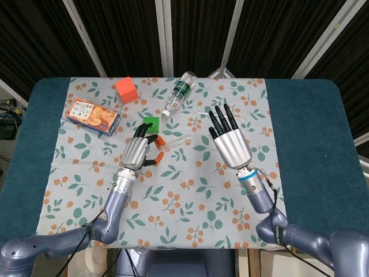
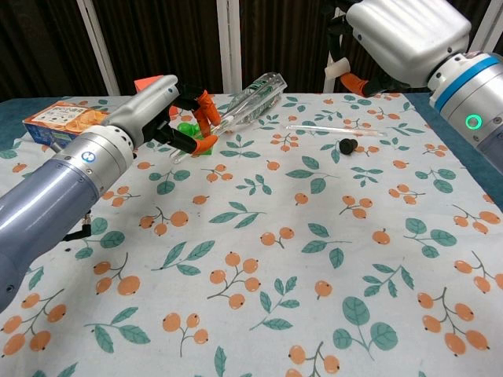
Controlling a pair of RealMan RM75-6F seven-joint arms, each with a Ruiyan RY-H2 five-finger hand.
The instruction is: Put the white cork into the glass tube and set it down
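left hand [image 1: 136,151] pinches tube [image 1: 176,142], axis pointing right | right hand [image 2: 401,35] pinches cork [image 2: 338,69], right of tube mouth, apart

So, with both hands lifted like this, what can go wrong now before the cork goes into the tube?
The left hand holds the glass tube only at one end, so it may tilt or slip when pushed. The right hand pinches the small white cork at the fingertips; it could drop and roll. The tube's mouth is narrow, so a misaligned push may miss.
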